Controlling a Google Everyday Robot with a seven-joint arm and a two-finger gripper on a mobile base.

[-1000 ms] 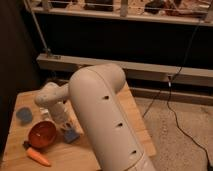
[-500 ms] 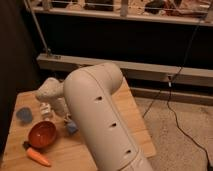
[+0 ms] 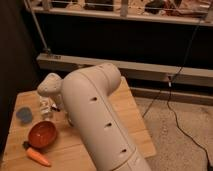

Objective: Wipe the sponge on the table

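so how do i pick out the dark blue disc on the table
Find the light wooden plank table; on its left side, just left of the robot's pincer hanging low over the wood, lies a round dark-blue disc. Unlike the round orange bowl and orange carrot nearer the front edge, it is flat and blue.

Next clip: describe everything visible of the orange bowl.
The orange bowl is round, shallow and smooth, upright, with nothing visible inside. It sits on the table near its front left. A carrot lies just in front; whether they touch is unclear. The shut gripper hangs to the right of it and slightly behind, apart.
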